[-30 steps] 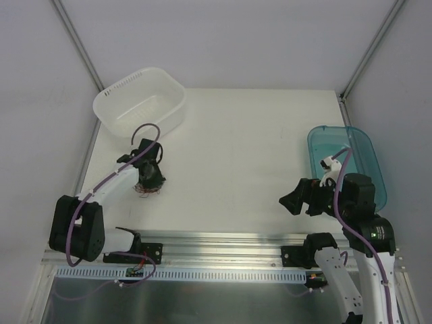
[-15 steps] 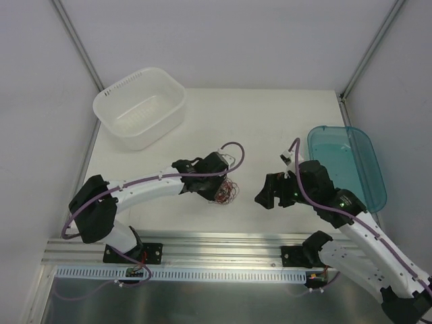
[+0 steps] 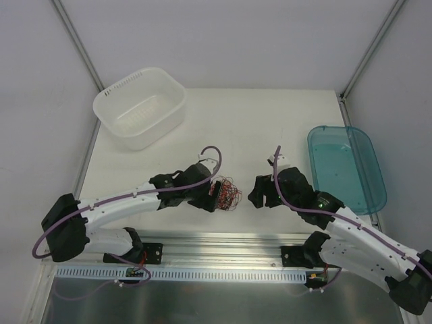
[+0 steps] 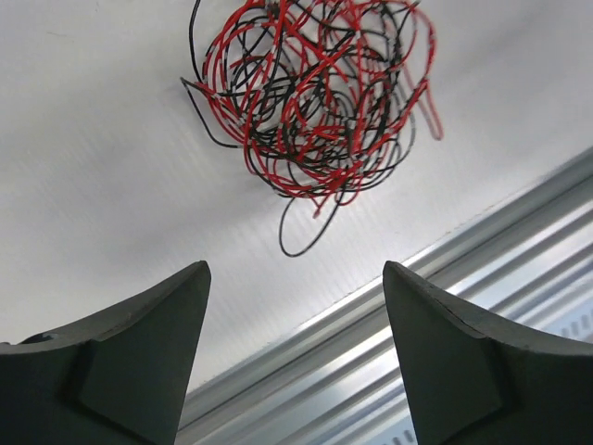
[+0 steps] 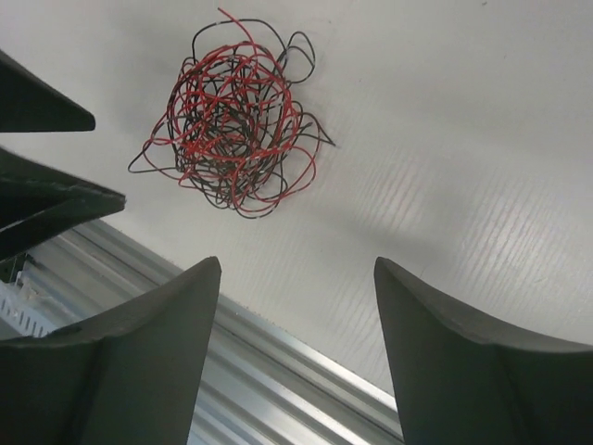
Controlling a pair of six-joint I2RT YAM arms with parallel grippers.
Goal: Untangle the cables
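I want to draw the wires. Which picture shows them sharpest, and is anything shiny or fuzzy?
Left wrist view: the cables are sharpest, every red and black strand separate; the metal rail glares in bright streaks. Right wrist view: also sharp but smaller, with the right gripper's fingers just dark shapes. Top external view: only a tiny reddish clump, strands blending together.

My table (image 3: 270, 128): white, matte, fine ribbing up close. I count 3 things on it. The cables (image 3: 228, 195) are one tight red + black ball lying flat near the front edge, approx. centre, w/ a few loose loops sticking out, apart from everything else. The white basket (image 3: 162, 125), slotted walls, sits at the far-left corner. The teal tray (image 3: 351, 169), see-through, sits at the right edge. An aluminium rail (image 3: 223, 239) runs along the front edge.
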